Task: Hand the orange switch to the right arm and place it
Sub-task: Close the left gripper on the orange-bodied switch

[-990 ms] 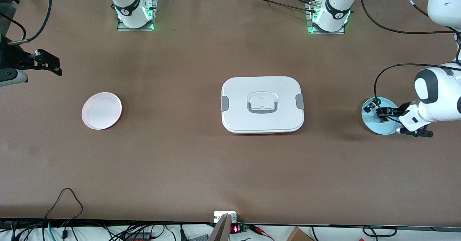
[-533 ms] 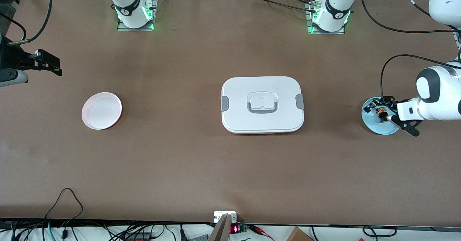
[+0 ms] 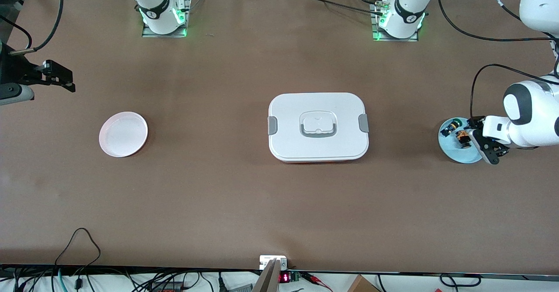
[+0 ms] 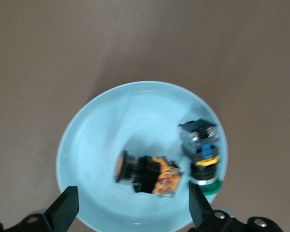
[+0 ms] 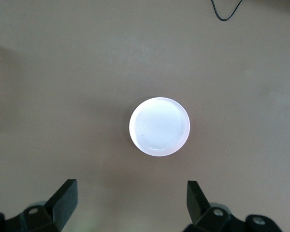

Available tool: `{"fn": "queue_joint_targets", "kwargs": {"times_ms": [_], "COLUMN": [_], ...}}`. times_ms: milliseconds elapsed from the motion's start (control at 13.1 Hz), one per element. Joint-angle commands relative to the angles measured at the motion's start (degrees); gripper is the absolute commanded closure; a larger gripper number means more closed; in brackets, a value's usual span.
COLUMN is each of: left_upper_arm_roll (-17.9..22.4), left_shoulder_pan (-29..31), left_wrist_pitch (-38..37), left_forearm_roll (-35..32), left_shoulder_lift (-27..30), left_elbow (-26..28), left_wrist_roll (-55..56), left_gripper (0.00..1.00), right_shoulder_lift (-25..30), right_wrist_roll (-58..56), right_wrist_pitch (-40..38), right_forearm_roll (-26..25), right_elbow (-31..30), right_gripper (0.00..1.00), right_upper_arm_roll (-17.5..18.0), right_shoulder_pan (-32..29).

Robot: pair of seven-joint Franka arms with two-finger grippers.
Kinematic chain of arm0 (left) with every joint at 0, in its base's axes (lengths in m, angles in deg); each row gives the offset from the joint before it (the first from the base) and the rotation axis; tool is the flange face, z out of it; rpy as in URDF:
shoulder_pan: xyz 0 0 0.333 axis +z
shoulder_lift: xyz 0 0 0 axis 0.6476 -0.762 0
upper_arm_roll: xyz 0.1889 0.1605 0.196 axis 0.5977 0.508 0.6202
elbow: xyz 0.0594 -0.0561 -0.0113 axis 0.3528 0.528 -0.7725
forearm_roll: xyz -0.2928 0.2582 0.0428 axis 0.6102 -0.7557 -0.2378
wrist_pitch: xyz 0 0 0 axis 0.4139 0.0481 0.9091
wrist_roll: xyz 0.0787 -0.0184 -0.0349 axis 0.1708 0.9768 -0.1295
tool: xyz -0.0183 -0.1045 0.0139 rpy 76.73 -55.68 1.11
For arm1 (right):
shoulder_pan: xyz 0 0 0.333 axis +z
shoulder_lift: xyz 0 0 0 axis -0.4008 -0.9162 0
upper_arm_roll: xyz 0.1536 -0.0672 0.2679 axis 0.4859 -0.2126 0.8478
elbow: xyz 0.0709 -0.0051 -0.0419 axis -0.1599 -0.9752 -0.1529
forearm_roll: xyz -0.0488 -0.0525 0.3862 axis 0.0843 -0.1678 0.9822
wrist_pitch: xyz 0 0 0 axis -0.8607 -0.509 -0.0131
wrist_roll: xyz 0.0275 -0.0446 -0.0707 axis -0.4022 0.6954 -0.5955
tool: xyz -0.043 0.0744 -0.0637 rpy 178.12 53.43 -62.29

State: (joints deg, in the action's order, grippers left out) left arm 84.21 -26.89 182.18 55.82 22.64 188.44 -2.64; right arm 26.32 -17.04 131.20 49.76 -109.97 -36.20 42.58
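The orange switch (image 4: 147, 174) lies on its side in a light blue plate (image 4: 87, 140) at the left arm's end of the table. In the front view the orange switch (image 3: 463, 138) is a small black and orange part on the blue plate (image 3: 454, 152). My left gripper (image 4: 133, 209) hangs open just above it, one finger on each side of the switch, touching nothing. From the front the left gripper (image 3: 479, 140) is over the plate's edge. My right gripper (image 3: 64, 80) waits open over the right arm's end of the table, and the right gripper (image 5: 130, 203) holds nothing.
A second small switch (image 4: 203, 150) with a blue and green cap lies in the same blue plate, beside the orange one. A white lidded box (image 3: 318, 126) sits mid-table. A pale pink plate (image 3: 123, 134) lies toward the right arm's end; the pink plate (image 5: 159, 126) shows under the right wrist.
My left wrist has turned and shifted over the blue plate, bringing its open fingers to either side of the orange switch. The right arm has not moved.
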Motion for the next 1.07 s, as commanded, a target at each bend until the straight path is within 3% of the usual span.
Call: {"fn": "queue_joint_targets", "kwargs": {"times_ms": [0,457,838,990], "left_upper_arm_roll": [-0.4,-1.1,-7.4,-7.6], "left_shoulder_pan": [2.5,4.0,8.3,8.9], "left_wrist_pitch": [12.3,10.1,8.2,8.5], "left_forearm_roll": [-0.7,-0.5,-0.4,-0.4], "left_shoulder_lift": [0.2,1.4,1.7,1.7], "left_elbow": [5.4,8.9,8.7,8.7], "left_wrist_roll": [-13.8,-15.2,-17.2,-18.0], "left_gripper": [0.0,0.0,0.0,0.0], "right_shoulder_lift": [-0.1,-0.1,-0.3,-0.8], "right_wrist_roll": [-0.8,-0.9,-0.8,-0.3], "right_wrist_pitch": [0.1,0.0,0.0,0.0], "right_forearm_roll": [0.2,-0.1,-0.3,-0.3], "right_elbow": [0.4,0.4,0.3,0.3], "right_gripper": [0.0,0.0,0.0,0.0], "right_upper_arm_roll": [0.1,0.1,0.1,0.2], "right_shoulder_pan": [-0.3,-0.2,-0.1,-0.1]}}
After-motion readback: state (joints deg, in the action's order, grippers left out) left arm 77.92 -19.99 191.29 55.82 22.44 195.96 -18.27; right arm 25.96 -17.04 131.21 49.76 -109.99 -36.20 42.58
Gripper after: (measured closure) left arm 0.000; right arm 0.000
